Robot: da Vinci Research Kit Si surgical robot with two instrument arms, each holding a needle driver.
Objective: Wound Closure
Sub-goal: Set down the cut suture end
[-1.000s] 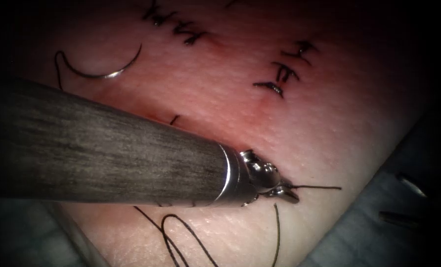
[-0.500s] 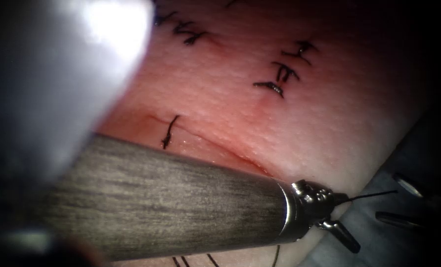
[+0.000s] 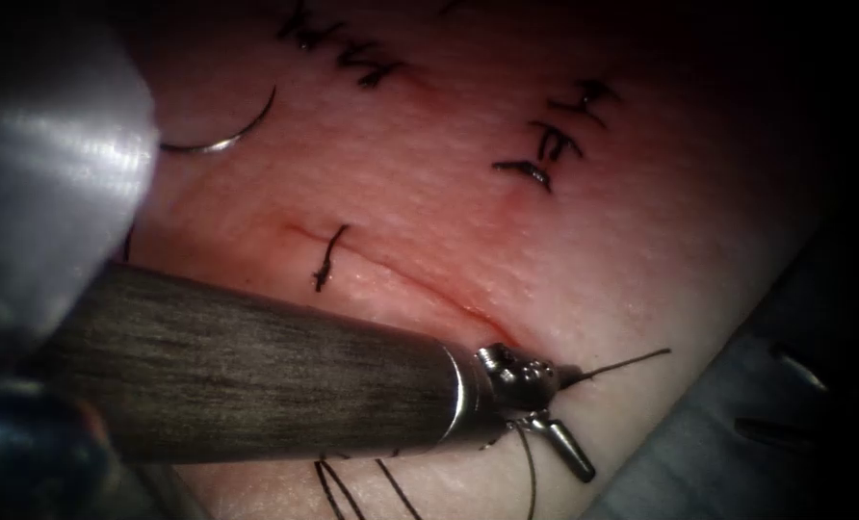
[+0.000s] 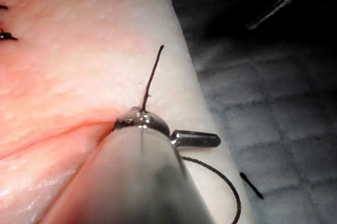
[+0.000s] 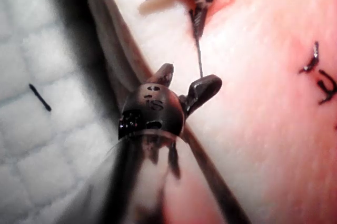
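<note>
You had the left gripper [image 3: 576, 424] spread wide at the right-hand end of the cut [image 3: 401, 274], pinching nothing, its upper jaw lying beside a short thread end [image 3: 622, 363] that stood clear of the tissue [image 3: 641, 241] and pointed right. The right gripper [image 5: 189, 76] hung near the tissue's edge, also spread and empty, the tip of that thread end meeting the tip of its right-hand jaw in its own wrist view. The curved needle [image 3: 220, 143] lay loose on the surface well to the left of the cut, held by neither tool and apparently not in the tissue, while slack loops of thread [image 3: 352, 486] trailed beneath the left shaft. One stitch [image 3: 328, 255] crossed the cut. Judged from this, any grasp of the stub needed to be square and low on it, with jaws clear of the skin and the loops untangled.
</note>
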